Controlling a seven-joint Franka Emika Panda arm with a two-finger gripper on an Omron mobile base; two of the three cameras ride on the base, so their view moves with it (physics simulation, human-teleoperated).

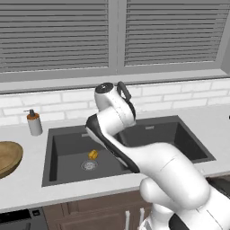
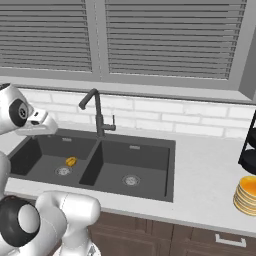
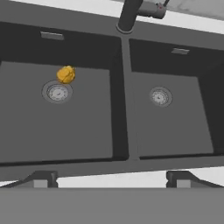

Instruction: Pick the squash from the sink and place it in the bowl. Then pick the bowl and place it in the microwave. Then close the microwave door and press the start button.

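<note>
Hand view: gripper [image 3: 111,178] high over the sink [image 3: 124,109], two small dark fingertips [image 3: 41,179] spread wide, as far apart as can be, nothing between them, touching nothing. Below, two dark grey square basins with flat floors, split by a thin wall down the middle. Round shiny metal drain [image 3: 57,92] in the left basin, a second one [image 3: 159,96] in the right basin. Squash [image 3: 66,74] small, lumpy, yellow-orange, down on the left basin floor, right at the far edge of its drain, near the back wall. Dark round faucet [image 3: 129,15] base at the back rim, on the middle line.

Left base view: big smooth white arm bent over the sink's front edge, covering the middle wall. Squash [image 1: 93,154] in the left basin, just behind the drain [image 1: 89,165]. Bowl [image 1: 8,157] wide, shallow, round, light-brown wood, on the counter [image 1: 27,188] at the left edge, well apart from the sink, cut off by the frame. Small soap bottle [image 1: 34,122] with a brown top at the back of the counter, beside the sink's back left corner.

Right base view: tall dark faucet [image 2: 96,116] with a bent neck. Stack of flat orange plates [image 2: 246,194] on the counter's right end. White brick wall and grey window blinds [image 2: 170,37] behind.
</note>
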